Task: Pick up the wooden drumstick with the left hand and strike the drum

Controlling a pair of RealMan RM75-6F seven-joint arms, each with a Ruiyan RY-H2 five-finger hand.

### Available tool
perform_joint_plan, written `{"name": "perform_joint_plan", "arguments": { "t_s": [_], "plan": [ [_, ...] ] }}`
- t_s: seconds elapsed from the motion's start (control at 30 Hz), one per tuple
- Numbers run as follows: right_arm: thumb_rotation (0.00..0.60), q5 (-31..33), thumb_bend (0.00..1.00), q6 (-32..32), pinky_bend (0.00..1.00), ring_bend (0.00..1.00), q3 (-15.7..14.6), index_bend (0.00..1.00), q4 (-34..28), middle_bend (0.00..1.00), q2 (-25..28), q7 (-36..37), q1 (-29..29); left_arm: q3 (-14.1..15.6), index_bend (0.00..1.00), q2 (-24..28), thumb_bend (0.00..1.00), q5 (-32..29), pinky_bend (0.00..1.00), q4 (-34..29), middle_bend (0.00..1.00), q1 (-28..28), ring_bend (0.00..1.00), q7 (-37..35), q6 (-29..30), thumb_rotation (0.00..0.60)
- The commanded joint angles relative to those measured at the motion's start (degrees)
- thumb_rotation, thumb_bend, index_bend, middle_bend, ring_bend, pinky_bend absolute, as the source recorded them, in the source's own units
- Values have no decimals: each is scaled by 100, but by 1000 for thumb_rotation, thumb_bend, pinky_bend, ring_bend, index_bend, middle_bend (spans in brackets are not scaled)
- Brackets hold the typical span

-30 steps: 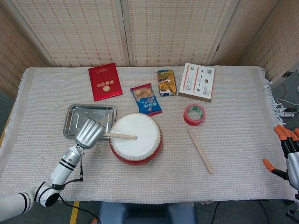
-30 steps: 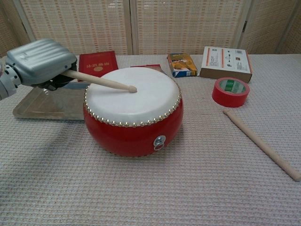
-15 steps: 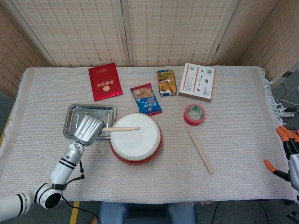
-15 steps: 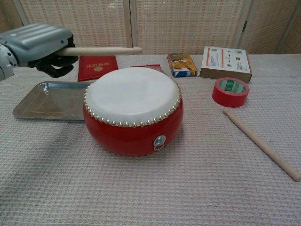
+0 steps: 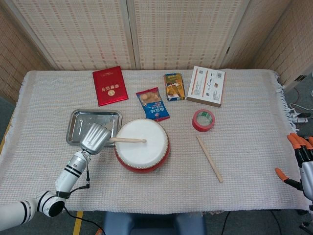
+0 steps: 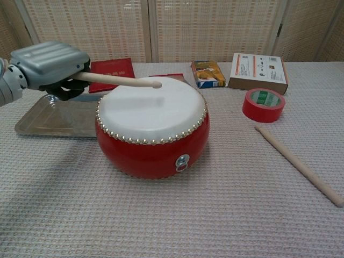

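Observation:
A red drum [image 5: 142, 145] [image 6: 152, 127] with a white skin stands at the table's middle front. My left hand [image 5: 93, 138] [image 6: 50, 67] grips a wooden drumstick [image 5: 128, 140] [image 6: 119, 80] at the drum's left side. The stick points right, its tip a little above the skin. A second wooden drumstick [image 5: 209, 157] [image 6: 298, 164] lies loose on the cloth to the right of the drum. My right hand [image 5: 302, 157] hangs off the table's right edge with its orange-tipped fingers spread and nothing in it.
A metal tray [image 5: 76, 127] [image 6: 37, 119] lies behind my left hand. A red tape roll [image 5: 203, 120] [image 6: 263, 105], a cardboard box [image 5: 206, 85], two snack packets [image 5: 153, 103] [image 5: 173, 86] and a red booklet [image 5: 110, 85] sit behind the drum.
The held drumstick rested on the skin, rose well above the drum, and has now come back down close over the skin. The right hand barely moved.

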Motion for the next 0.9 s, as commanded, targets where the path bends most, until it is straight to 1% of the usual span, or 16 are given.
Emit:
{"name": "perform_joint_plan", "arguments": {
  "t_s": [0.03, 0.13, 0.23, 0.33, 0.4, 0.53, 0.6, 0.7, 0.9],
  "plan": [
    [600, 13, 195, -20, 0, 0, -11, 29, -5, 53, 8, -5, -4, -182, 1000, 183, 476, -241, 1000, -255, 1000, 37, 1000, -430, 11, 600],
    [600, 42, 195, -75, 0, 0, -21, 29, -18, 53, 16, -7, 6, 20, 1000, 49, 477, -93, 1000, 28, 1000, -50, 1000, -62, -33, 600],
    [600, 53, 195, -124, 0, 0, -26, 29, -16, 53, 11, -3, 27, 274, 1000, -151, 476, 175, 1000, 442, 1000, -154, 1000, 406, -59, 600],
    [600, 55, 195, -160, 0, 0, -28, 29, -13, 53, 14, -3, 45, 404, 1000, -179, 476, 246, 1000, 578, 1000, -218, 1000, 660, -169, 600],
    [600, 55, 195, -162, 0, 0, -26, 29, -10, 53, 10, 0, 50, 326, 1000, -172, 477, 158, 1000, 472, 1000, -182, 1000, 531, -97, 600],
    [600, 57, 195, -148, 0, 0, -23, 29, 1, 53, 3, 7, 47, -73, 1000, -24, 476, -281, 1000, -78, 1000, -15, 1000, -325, 84, 600],
    [600, 59, 195, -148, 0, 0, -22, 29, 1, 53, 0, 5, 48, -164, 1000, 75, 476, -373, 1000, -219, 1000, -6, 1000, -497, 75, 600],
    [600, 65, 195, -157, 0, 0, -23, 29, 2, 53, -5, -2, 51, -147, 1000, 92, 476, -385, 1000, -137, 1000, -70, 1000, -371, 33, 600],
    [600, 89, 195, -178, 0, 0, -25, 29, 7, 53, -5, 1, 54, 142, 1000, -305, 476, -337, 1000, 654, 1000, -284, 1000, 574, -63, 600]
  ]
}}
